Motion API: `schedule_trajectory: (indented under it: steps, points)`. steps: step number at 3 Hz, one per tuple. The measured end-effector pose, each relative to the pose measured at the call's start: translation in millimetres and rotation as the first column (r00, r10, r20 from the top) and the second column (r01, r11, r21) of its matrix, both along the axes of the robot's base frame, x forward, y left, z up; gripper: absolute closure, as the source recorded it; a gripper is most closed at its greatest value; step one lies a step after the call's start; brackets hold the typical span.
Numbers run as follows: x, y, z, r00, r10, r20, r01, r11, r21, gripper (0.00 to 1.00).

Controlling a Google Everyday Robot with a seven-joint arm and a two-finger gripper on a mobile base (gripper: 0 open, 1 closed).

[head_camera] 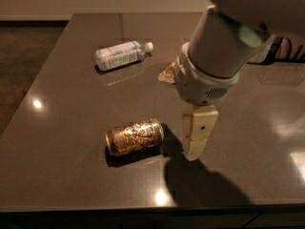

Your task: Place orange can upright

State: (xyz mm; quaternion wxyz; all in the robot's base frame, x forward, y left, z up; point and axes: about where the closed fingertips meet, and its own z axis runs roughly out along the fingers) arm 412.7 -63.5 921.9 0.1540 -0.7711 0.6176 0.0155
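The orange can (135,136) lies on its side on the dark table (62,175), near the front, its long axis running left to right. It is orange-brown with silvery mottled print. My gripper (194,149) hangs just right of the can's right end, a short gap away, pointing down at the table. One cream finger (198,130) shows in full; the big white arm housing above it covers all but the tip of the other.
A clear plastic bottle (121,55) with a white cap lies on its side at the back left. A yellow sponge (167,74) is mostly hidden behind my arm. A dark item (288,49) shows at the far right edge.
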Motion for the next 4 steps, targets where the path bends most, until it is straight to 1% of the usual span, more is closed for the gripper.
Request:
schedule_trajectory:
  steps: [1,2,3,4]
  points:
    - [-16,43,-24,0.9885,0.15,-0.022,-0.151,0.988,-0.039,0.0]
    - [-22,72,-42,0.9711,0.234,-0.046,-0.237,0.969,-0.071,0.0]
    - [-19,90,-59,0.9625,0.262,-0.069,-0.269,0.957,-0.113,0.0]
    - [-14,100,-70,0.9673,0.236,-0.093,-0.249,0.954,-0.166,0.0]
